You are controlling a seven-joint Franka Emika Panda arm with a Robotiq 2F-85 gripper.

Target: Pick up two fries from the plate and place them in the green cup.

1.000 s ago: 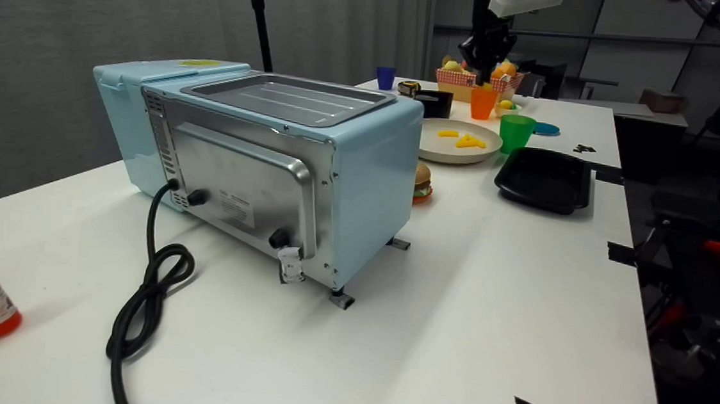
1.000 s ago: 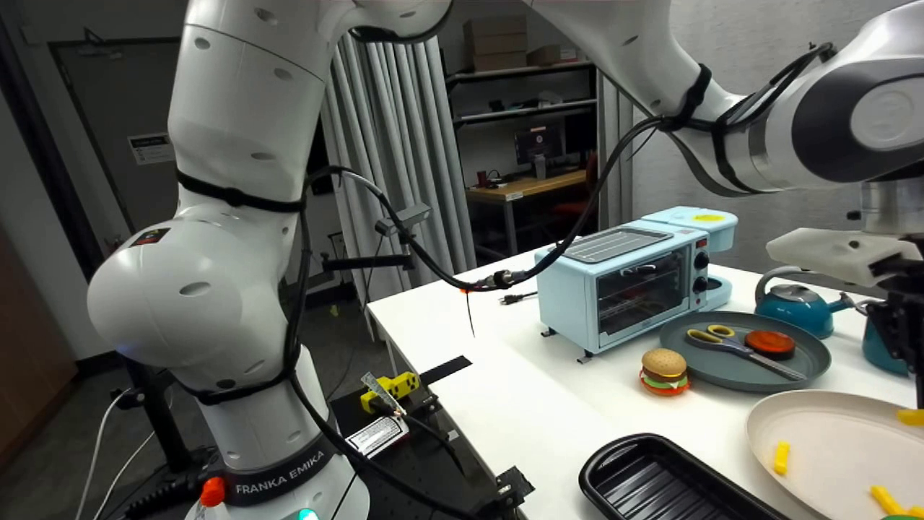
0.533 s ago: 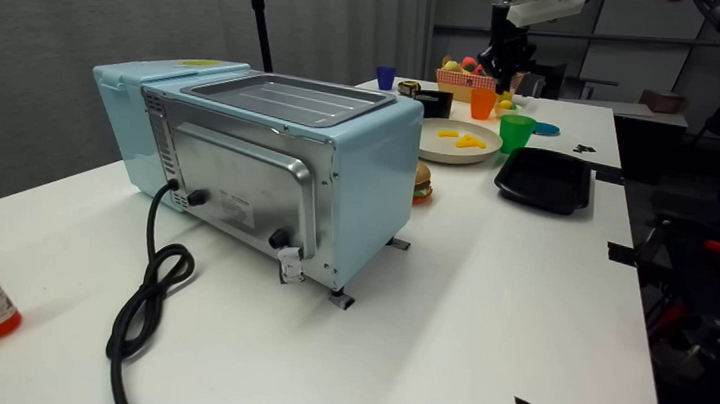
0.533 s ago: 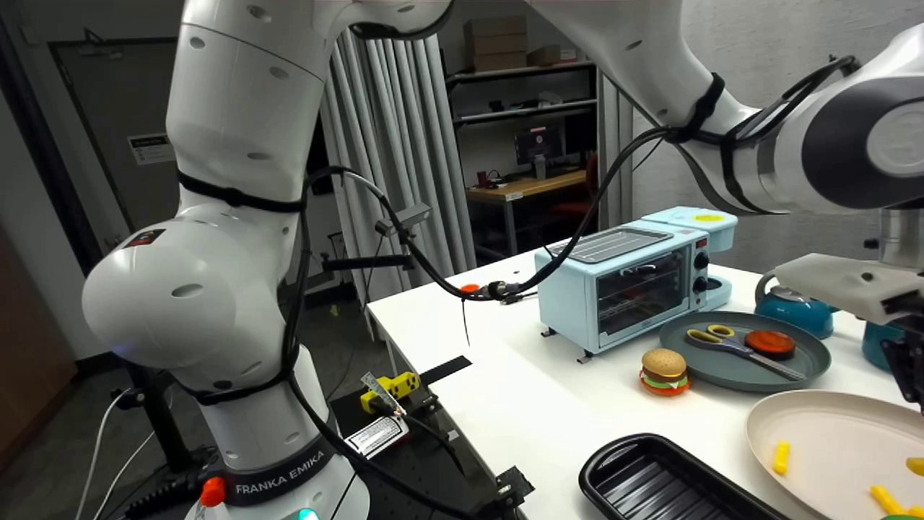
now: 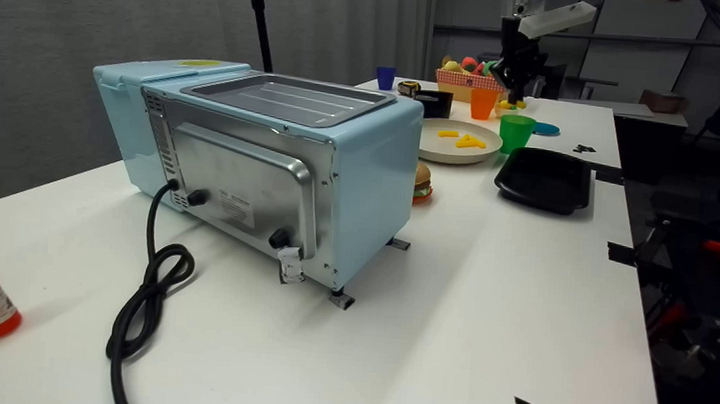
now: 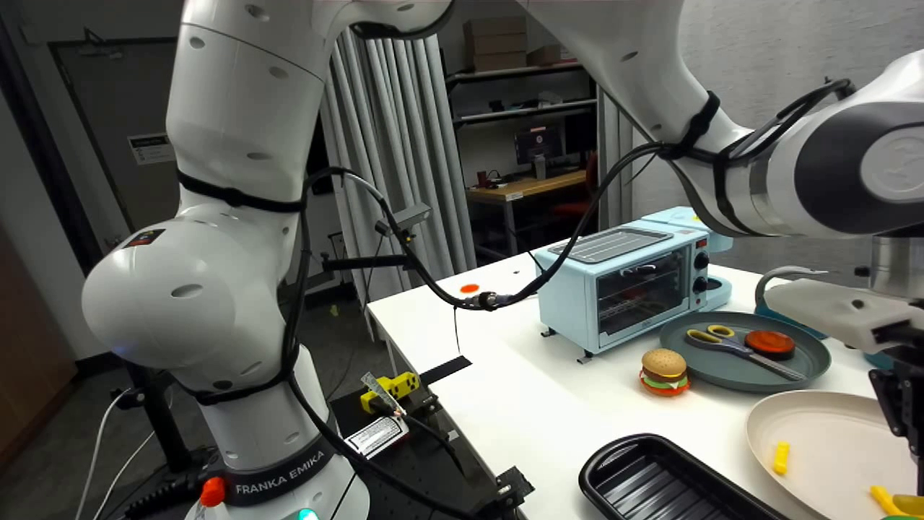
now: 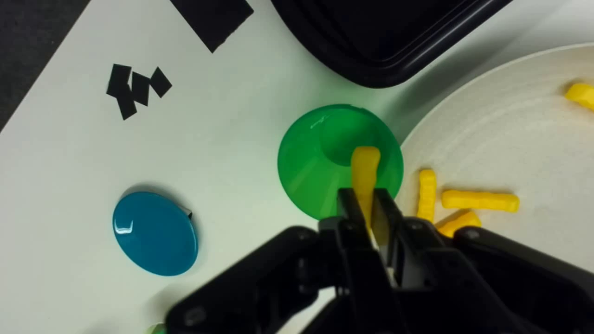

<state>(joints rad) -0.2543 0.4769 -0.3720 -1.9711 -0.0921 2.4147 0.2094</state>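
Jutting from the tool (image 7: 365, 198) — one fry (image 7: 365, 164).

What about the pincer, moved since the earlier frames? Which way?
Yes. In an exterior view, the pincer went from above the orange cup to its right in the picture, slightly lower.

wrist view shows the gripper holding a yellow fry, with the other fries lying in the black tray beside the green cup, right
Not quite: the other fries lie on the whitish plate beside the green cup, not in the black tray, as the wrist view shows. The gripper does hold a yellow fry.
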